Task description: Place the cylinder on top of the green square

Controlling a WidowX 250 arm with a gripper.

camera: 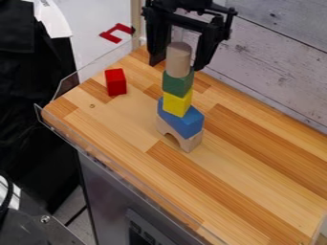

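The wooden cylinder (179, 61) is seated upright on the green block (178, 83), forming the top of a single stack on the table (249, 172). Below the green block, in descending order, are the yellow block (177, 104), the blue block (181, 120) and the wooden arch (184, 139). The pincer (178, 64) is at the stack's upper end; its fingers are spread, one to each side of the cylinder in the view, with visible gaps. A red block (115, 82) stands upright, apart from the stack.
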